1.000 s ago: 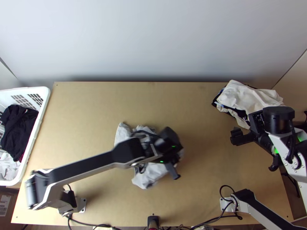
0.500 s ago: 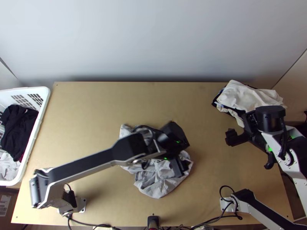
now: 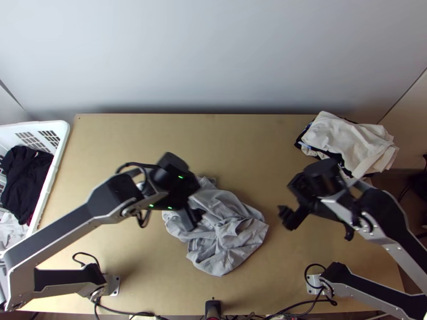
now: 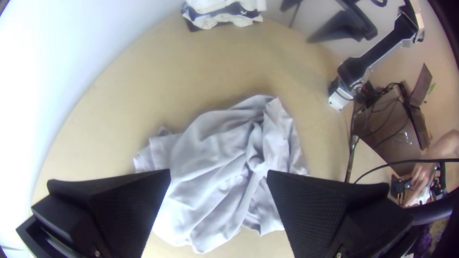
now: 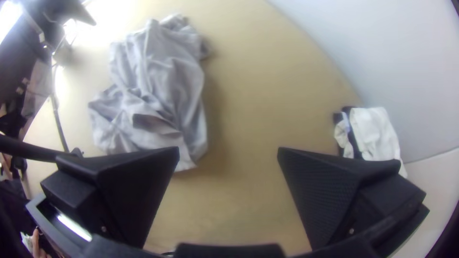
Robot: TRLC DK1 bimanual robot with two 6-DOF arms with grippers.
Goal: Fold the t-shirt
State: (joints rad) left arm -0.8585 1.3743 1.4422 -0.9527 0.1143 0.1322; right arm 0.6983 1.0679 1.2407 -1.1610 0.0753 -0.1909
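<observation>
The grey t-shirt (image 3: 229, 229) lies bunched and wrinkled near the middle of the table. Over its left part is my left gripper (image 3: 193, 217). In the left wrist view the left gripper (image 4: 219, 177) is open, with the t-shirt (image 4: 215, 157) below and between its fingers. My right gripper (image 3: 291, 217) stands to the right of the cloth, apart from it. The right wrist view shows the right gripper (image 5: 229, 155) open over bare wood, and the t-shirt (image 5: 167, 86) off to one side.
A stack of light and dark cloths (image 3: 347, 140) lies at the table's back right. At the left edge is a white basket (image 3: 63, 140) holding dark and white cloth. A person's hand (image 4: 420, 177) shows at an edge of the left wrist view.
My left gripper has moved left over the t-shirt, uncovering more of it. The right gripper has come left, away from the stack. Earlier the t-shirt shifted slightly and spread toward the right and the near edge.
</observation>
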